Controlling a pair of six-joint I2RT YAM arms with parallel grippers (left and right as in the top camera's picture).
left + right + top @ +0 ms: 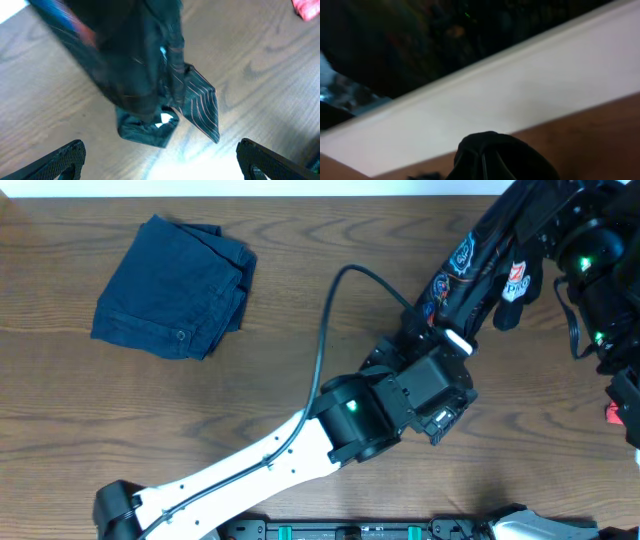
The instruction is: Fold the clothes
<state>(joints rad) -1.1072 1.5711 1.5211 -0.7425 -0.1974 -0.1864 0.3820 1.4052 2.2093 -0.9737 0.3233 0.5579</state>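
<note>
The clothes, a black jersey with thin orange lines and small logos, hang bunched from my right gripper at the table's far right. That gripper is shut on a black fold of the clothes, which hides its fingers. In the left wrist view the clothes dangle with their lower end touching the wood. My left gripper stands open just in front of that end, and its fingertips are wide apart with nothing between them. From overhead, the left gripper sits right below the hanging cloth.
A folded navy denim garment lies at the back left. A red garment shows at the far right edge. The left arm stretches diagonally from the front left, with a black cable looping above it.
</note>
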